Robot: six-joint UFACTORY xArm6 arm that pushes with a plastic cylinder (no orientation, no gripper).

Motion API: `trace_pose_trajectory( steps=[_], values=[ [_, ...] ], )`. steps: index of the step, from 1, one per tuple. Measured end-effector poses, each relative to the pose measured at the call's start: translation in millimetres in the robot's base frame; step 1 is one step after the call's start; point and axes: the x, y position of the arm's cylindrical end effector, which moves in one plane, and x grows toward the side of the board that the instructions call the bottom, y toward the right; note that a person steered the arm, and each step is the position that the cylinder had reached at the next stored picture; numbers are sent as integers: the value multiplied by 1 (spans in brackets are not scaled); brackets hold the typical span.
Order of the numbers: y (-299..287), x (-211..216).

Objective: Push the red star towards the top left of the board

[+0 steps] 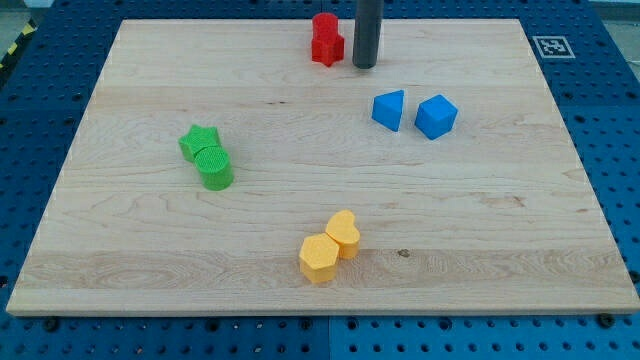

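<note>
1. Standing just beside the red star [327,39] at its 3 o'clock, our tip [364,66] is a bare rod with no claw to part or close.
2. We judge the push is lined up; next, sweep toward 9 o'clock along the board [500,250]'s top edge.

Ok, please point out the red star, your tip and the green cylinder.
red star [326,40], camera view, middle of its body.
my tip [364,66], camera view, very end of the rod.
green cylinder [215,170], camera view, its side.

1. There is only one camera view; it looks down at a slant from the near edge of the counter [480,215].
2. It is near enough that the counter almost fills the picture.
</note>
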Motion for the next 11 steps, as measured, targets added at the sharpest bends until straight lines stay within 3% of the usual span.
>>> trace_pose_trajectory(
  steps=[2, 4, 11],
  values=[
    [4, -22],
    [-72, -12],
    [-221, -21]
  ],
)
